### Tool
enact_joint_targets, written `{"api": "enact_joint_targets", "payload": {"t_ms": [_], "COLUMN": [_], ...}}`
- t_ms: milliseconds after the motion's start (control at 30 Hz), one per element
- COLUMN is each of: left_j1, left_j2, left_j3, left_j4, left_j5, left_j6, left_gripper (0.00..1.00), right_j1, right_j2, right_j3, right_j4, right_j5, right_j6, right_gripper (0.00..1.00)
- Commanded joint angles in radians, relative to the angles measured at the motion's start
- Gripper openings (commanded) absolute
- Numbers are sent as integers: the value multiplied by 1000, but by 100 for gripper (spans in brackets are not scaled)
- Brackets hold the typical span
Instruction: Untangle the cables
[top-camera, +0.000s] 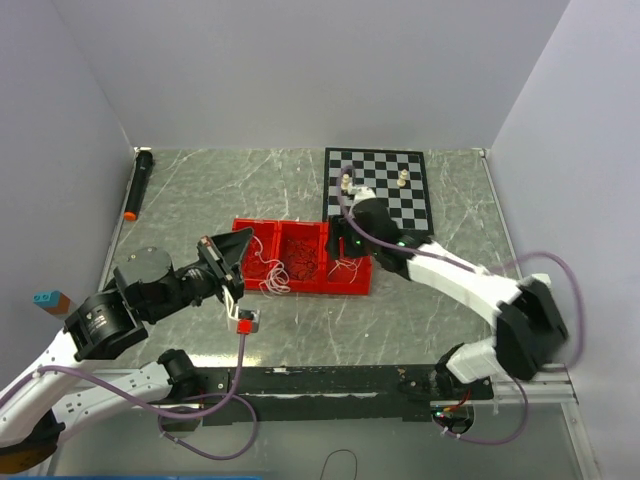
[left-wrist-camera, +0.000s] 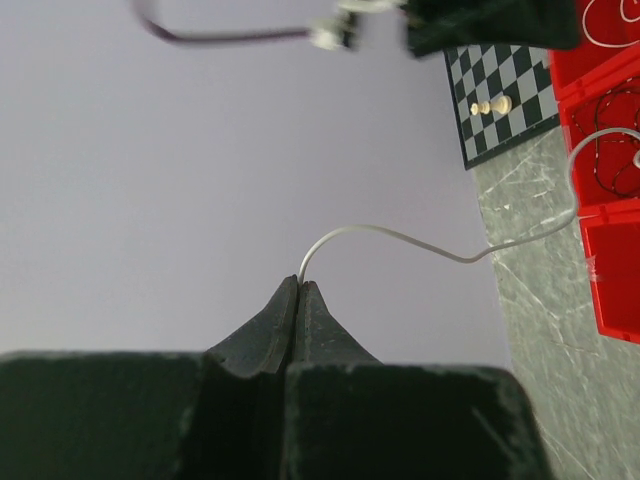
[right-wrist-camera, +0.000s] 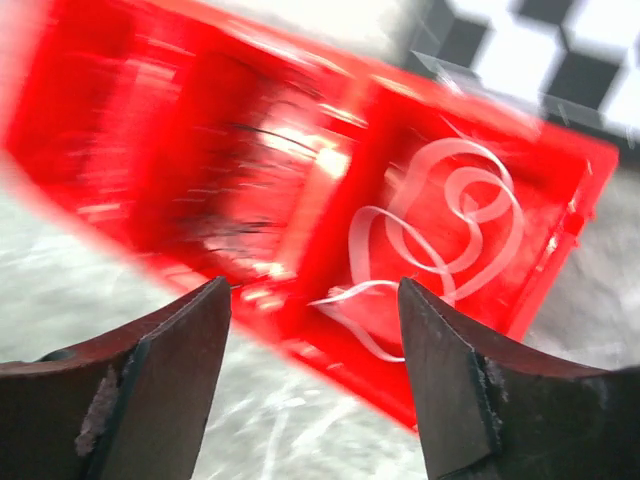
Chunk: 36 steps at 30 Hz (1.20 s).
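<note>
Left tool (left-wrist-camera: 301, 283) clamped on the white cable (left-wrist-camera: 400, 235), we should draw slowly; right tool (right-wrist-camera: 312, 287), jaws apart, should pin the coil (right-wrist-camera: 440, 220) in the red tray (right-wrist-camera: 100, 120).

cables (top-camera: 272, 277) 3 bunches | red tray (top-camera: 290, 224) 1 | chessboard (top-camera: 385, 165) 1 | chess pieces (top-camera: 402, 180) 2

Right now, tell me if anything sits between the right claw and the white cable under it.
Nothing visible does. The right claw hangs open over the tray, and the white cable lies coiled in the compartment below its fingers, uncovered.
</note>
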Motion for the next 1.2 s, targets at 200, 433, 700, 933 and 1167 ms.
{"api": "enact_joint_targets", "payload": {"t_ms": [200, 433, 700, 933, 1167], "left_j1": [-3, -3, -5, -6, -6], "left_j2": [-8, -1, 12, 10, 6], "left_j3": [-42, -45, -24, -21, -31], "left_j4": [84, 104, 107, 108, 150], "left_j5": [75, 98, 121, 123, 86], "left_j6": [66, 58, 45, 42, -20], "left_gripper": [1, 1, 1, 1, 38], "right_j1": [127, 244, 310, 316, 246], "right_j2": [-404, -343, -145, -96, -277], "right_j3": [-160, -58, 129, 160, 10], "right_j4": [255, 263, 250, 247, 220], "right_j5": [-443, -451, -359, -246, -87], "right_j6": [-135, -219, -297, -273, -259], "right_gripper": [85, 88, 86, 22, 0]}}
